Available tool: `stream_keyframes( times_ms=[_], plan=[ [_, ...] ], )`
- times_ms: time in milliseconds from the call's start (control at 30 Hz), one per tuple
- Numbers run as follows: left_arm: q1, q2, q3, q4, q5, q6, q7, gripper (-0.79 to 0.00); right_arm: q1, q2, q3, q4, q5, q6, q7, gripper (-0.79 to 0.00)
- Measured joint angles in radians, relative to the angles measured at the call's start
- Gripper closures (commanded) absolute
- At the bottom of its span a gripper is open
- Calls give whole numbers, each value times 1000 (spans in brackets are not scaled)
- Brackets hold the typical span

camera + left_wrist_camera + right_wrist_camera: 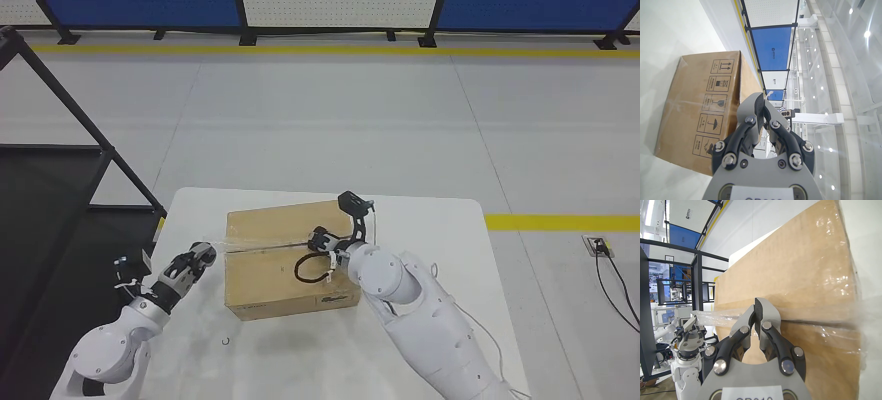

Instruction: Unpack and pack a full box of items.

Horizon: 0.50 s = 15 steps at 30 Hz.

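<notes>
The cardboard box [270, 285] sits mid-frame on the worktop [430, 230]. The left jaws pinch its clear tape [715, 318] tight; best to pull slow and straight. The right jaws, closed and empty, should hold the box down.

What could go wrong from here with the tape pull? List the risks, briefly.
1. The clear tape strip is stretched wide and flat between the left pincer and the box; it may snap or slip free, leaving the seam sealed.
2. Pulling sideways could drag the box across the table; the right pincer, shut over its top, may not be pinning it.
</notes>
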Motion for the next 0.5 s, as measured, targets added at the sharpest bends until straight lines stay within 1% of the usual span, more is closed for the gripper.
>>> stream_keyframes(
  times_ms=[300,500],
  plan=[
    [0,0,3,3,-2,0,-5,-3,52,-31,-58,63,42,-32,6,0],
    [3,0,2,8,-3,-2,-7,-22,89,-52,-88,122,65,-53,-4,0]
  ],
)
